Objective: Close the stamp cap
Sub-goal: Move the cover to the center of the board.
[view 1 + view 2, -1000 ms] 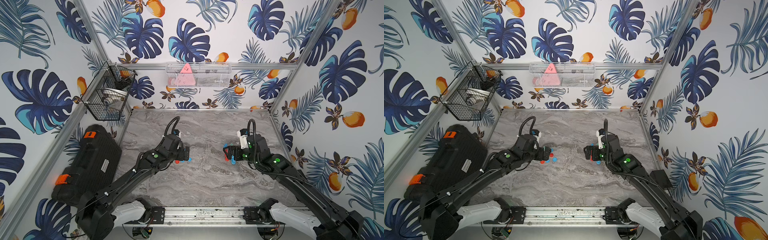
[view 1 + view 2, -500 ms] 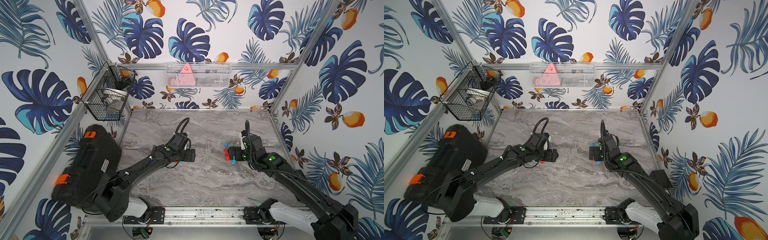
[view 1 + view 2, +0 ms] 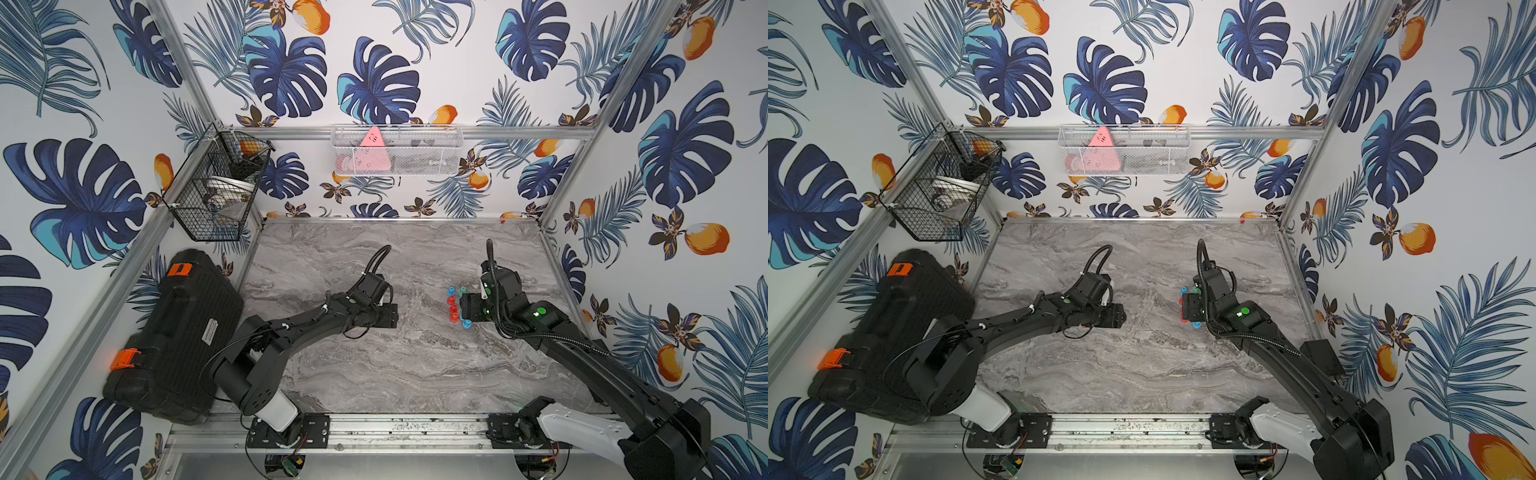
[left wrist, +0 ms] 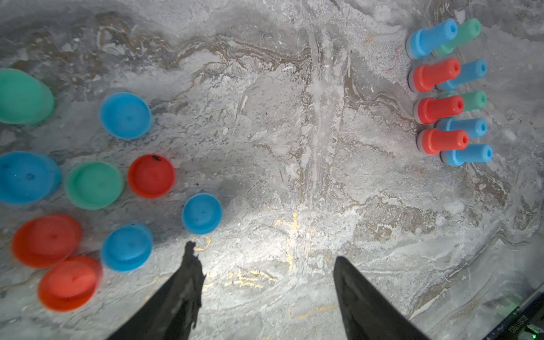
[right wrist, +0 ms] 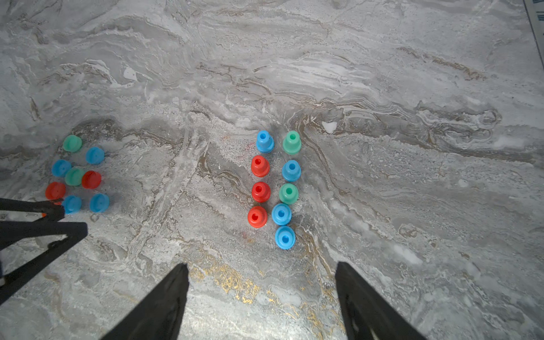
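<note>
Several uncapped stamps (image 5: 257, 217) in red, blue and green stand upright in two rows on the marble table (image 3: 415, 365). They show in both top views just left of my right gripper (image 3: 469, 309), as stamps (image 3: 452, 307) and stamps (image 3: 1183, 303). My right gripper (image 5: 261, 264) is open and empty, with the nearest blue stamp (image 5: 285, 237) just ahead of its fingertips. Loose caps (image 4: 94, 185) lie in a cluster beside my left gripper (image 4: 265, 251), also open and empty. A blue cap (image 4: 201, 213) sits just ahead of one fingertip. The left arm hides the caps in both top views.
A black case (image 3: 166, 332) leans at the left edge. A black wire basket (image 3: 216, 187) hangs on the left wall. A white mesh basket (image 3: 397, 149) on the back wall holds a pink triangle. My left gripper's fingers (image 5: 70, 229) show beside the caps (image 5: 75, 176).
My left arm has swung so its gripper moved slightly right and now covers the caps from above. My right wrist has turned, and the stamps now show left of it.
</note>
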`<state>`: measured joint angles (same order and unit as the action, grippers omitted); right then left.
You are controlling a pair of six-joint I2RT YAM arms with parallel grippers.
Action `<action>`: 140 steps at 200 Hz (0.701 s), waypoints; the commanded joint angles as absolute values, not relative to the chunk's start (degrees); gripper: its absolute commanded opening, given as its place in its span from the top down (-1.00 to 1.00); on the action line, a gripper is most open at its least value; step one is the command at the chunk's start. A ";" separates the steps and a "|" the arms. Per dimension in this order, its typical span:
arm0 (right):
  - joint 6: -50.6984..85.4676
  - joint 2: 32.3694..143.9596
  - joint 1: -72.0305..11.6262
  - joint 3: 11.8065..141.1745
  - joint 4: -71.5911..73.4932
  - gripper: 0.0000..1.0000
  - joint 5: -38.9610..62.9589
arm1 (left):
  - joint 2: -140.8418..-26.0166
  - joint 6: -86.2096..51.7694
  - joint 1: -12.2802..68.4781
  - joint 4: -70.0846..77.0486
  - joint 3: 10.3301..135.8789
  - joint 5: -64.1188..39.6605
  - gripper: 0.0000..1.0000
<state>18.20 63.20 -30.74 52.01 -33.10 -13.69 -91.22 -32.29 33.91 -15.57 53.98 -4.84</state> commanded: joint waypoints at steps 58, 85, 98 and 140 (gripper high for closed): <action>18.41 59.49 -30.85 50.74 -32.70 -0.46 -14.06 | -95.92 -35.28 34.19 -12.16 55.99 -2.90 -0.40; 18.80 58.78 -30.85 50.36 -32.36 -0.45 -14.61 | -97.17 -35.60 34.19 -11.69 56.31 -2.38 -0.39; 18.77 58.78 -30.85 50.19 -32.17 -0.47 -14.38 | -97.69 -35.57 34.19 -11.78 56.69 -2.03 -0.39; 18.90 59.35 -30.85 50.33 -32.08 -0.47 -13.71 | -98.70 -35.27 34.24 -12.18 57.47 -1.10 -0.36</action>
